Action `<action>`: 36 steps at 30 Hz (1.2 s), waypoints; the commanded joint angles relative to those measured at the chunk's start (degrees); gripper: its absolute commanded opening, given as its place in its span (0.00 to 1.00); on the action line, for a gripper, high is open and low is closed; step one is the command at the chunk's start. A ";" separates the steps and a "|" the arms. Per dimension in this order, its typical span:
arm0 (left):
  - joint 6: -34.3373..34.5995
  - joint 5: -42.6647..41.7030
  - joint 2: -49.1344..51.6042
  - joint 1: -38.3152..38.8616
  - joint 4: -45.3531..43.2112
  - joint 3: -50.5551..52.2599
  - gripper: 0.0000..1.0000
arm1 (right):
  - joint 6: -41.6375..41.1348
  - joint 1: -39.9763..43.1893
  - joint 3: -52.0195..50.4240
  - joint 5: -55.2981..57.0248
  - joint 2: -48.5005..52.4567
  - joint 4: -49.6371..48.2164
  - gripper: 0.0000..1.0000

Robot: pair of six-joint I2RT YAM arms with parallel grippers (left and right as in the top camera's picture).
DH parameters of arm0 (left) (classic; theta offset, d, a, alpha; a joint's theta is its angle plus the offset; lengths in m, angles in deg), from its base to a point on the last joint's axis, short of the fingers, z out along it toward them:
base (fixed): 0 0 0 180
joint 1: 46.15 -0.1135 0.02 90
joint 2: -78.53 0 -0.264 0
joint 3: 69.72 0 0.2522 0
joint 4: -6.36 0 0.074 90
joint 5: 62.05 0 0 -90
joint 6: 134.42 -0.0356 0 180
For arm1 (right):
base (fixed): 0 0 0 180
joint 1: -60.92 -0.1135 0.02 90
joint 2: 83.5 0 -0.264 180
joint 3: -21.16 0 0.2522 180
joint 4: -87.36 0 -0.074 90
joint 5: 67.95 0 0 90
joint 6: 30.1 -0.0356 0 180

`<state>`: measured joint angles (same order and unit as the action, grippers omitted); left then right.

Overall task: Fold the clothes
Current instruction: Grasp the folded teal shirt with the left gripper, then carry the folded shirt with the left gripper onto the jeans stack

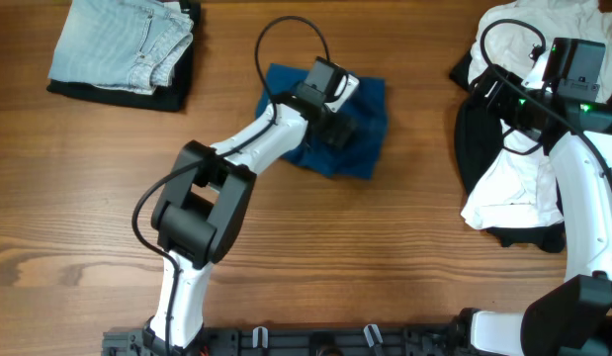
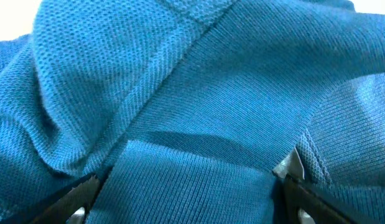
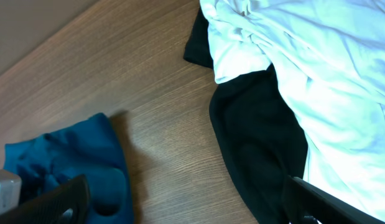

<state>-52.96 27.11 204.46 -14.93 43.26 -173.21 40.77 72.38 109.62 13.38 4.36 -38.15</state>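
Note:
A crumpled blue knit garment (image 1: 360,124) lies at the table's middle. My left gripper (image 1: 337,131) is down on it, and in the left wrist view the blue fabric (image 2: 198,93) fills the frame. The left fingers (image 2: 189,193) are spread wide with a ribbed fold of it between them. My right gripper (image 1: 483,81) is open and empty above the wood, beside a pile of white (image 1: 518,178) and black (image 1: 474,138) clothes. In the right wrist view its fingers (image 3: 189,199) straddle bare wood between the blue garment (image 3: 68,162) and the black cloth (image 3: 260,137).
A folded stack, light denim (image 1: 123,40) on a black garment (image 1: 118,94), sits at the back left. The white garment (image 3: 316,74) lies over the black one at the right edge. Bare wood table (image 1: 365,257) lies in front.

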 commanded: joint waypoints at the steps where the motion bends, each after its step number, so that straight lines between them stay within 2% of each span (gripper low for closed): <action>1: -6.21 7.08 3.23 -5.42 2.78 0.74 0.94 | 1.11 0.15 -0.07 0.79 0.44 0.04 1.00; 6: -9.11 8.44 3.19 -13.33 6.40 0.74 0.94 | 1.11 0.15 -0.09 0.79 0.44 0.02 1.00; 9: -9.09 8.41 1.84 -15.08 7.37 0.66 0.94 | 1.09 0.13 -0.09 0.50 0.44 0.24 1.00; 11: -8.39 7.96 -1.18 -14.21 9.94 -0.63 0.95 | 1.11 0.13 -0.09 -0.31 0.44 0.92 1.00; 17: 1.07 2.89 -7.85 -6.97 15.74 -8.31 0.96 | 1.11 0.13 -0.09 -0.31 0.44 1.99 1.00; 25: 10.60 6.95 -2.54 -1.64 16.87 -8.31 0.96 | 1.09 0.13 -0.09 -0.35 0.44 3.32 1.00; 36: 12.04 14.47 6.84 -2.62 15.28 -8.31 0.95 | 1.09 0.13 -0.09 -1.25 0.44 3.50 1.00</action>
<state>-41.90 38.30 207.60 -16.81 58.84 -181.17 40.77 72.38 109.62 13.14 4.36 -34.72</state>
